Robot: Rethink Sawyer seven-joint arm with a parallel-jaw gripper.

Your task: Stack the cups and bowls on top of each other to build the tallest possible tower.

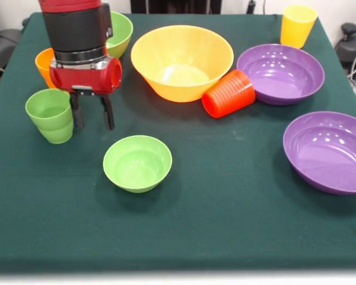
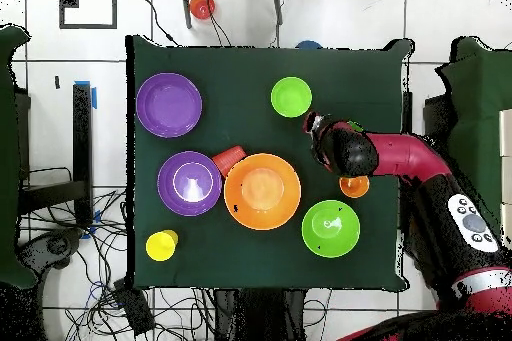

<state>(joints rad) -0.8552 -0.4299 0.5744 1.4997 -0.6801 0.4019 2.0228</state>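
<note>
Gripper (image 1: 92, 114) hangs above the green cloth table (image 1: 225, 196), its two black fingers apart with nothing between them. It sits just beside the light green cup (image 1: 50, 116), which stands upright near the table's left edge in the front view; whether a finger touches that cup can't be told. Behind the arm, the orange cup (image 1: 44, 64) is partly hidden, with a medium light green bowl (image 1: 121, 32) further back.

The small light green bowl (image 1: 137, 162) sits upright by itself in front of the gripper, apart from it. The large orange-yellow bowl (image 1: 181, 61) is upright at centre back. The red cup (image 1: 228, 94) lies on its side, resting against the big bowl's right flank and close to the rear purple bowl (image 1: 280, 73). The second purple bowl (image 1: 327, 151) is at the right edge, nearer the camera, apart from the first. The yellow cup (image 1: 296, 25) stands upright at the far right corner.

No tower: every bowl and cup lies singly on the cloth, nothing nested.

Overhead view: arm (image 2: 400, 154) reaches in from the right, its wrist covering the light green cup. The small light green bowl (image 2: 291, 97) and both purple bowls (image 2: 169, 105) (image 2: 189, 182) show clearly. A small red thing (image 2: 202, 5) lies on the floor beyond the table.
</note>
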